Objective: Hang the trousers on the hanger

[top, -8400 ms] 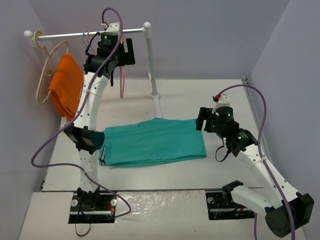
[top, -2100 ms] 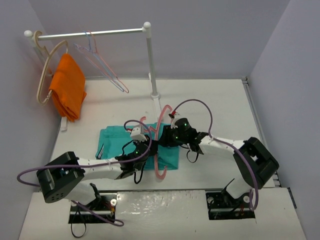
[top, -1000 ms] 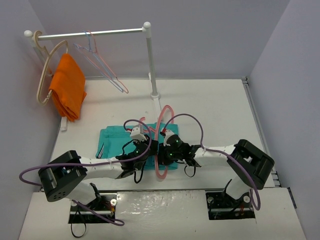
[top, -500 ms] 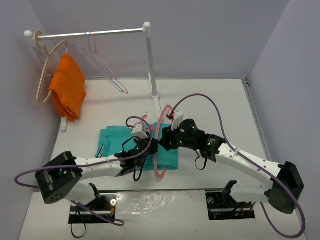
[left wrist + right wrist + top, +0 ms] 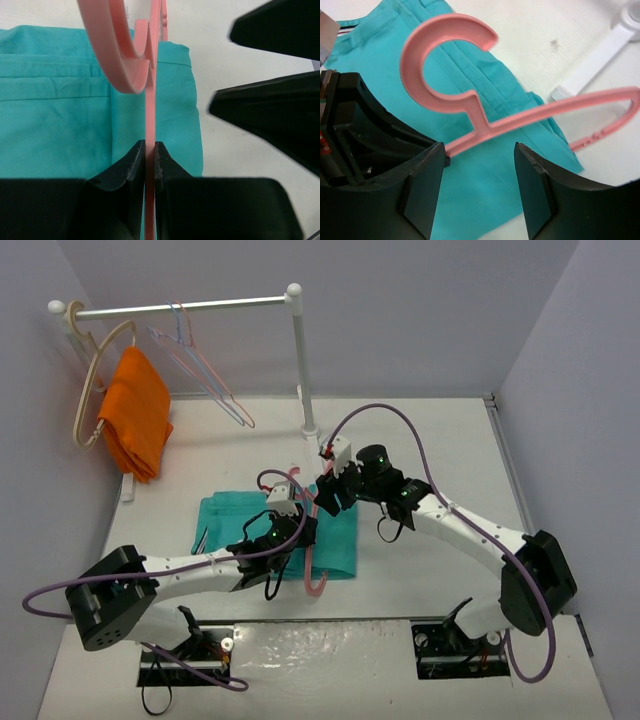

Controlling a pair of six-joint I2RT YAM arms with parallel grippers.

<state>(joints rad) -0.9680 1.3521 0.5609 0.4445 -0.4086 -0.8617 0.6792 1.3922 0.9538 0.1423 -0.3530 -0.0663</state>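
Observation:
The teal trousers [image 5: 235, 522] lie folded flat on the table, also in the left wrist view [image 5: 60, 100] and the right wrist view [image 5: 485, 185]. The salmon-pink hanger [image 5: 318, 570] is held over their right edge, hook toward the far side. My left gripper [image 5: 149, 150] is shut on the hanger's thin bar [image 5: 150, 100]. My right gripper [image 5: 479, 180] is open well above the trousers, next to the hanger [image 5: 520, 117], its jaws touching nothing. In the top view it [image 5: 330, 492] sits close to the left gripper [image 5: 297, 530].
A white clothes rail [image 5: 180, 308] stands at the back left with a thick beige hanger [image 5: 92, 390] carrying an orange cloth [image 5: 135, 415], plus thin pale blue and pink hangers [image 5: 200, 370]. The rail's post and foot [image 5: 305, 370] stand just behind the grippers.

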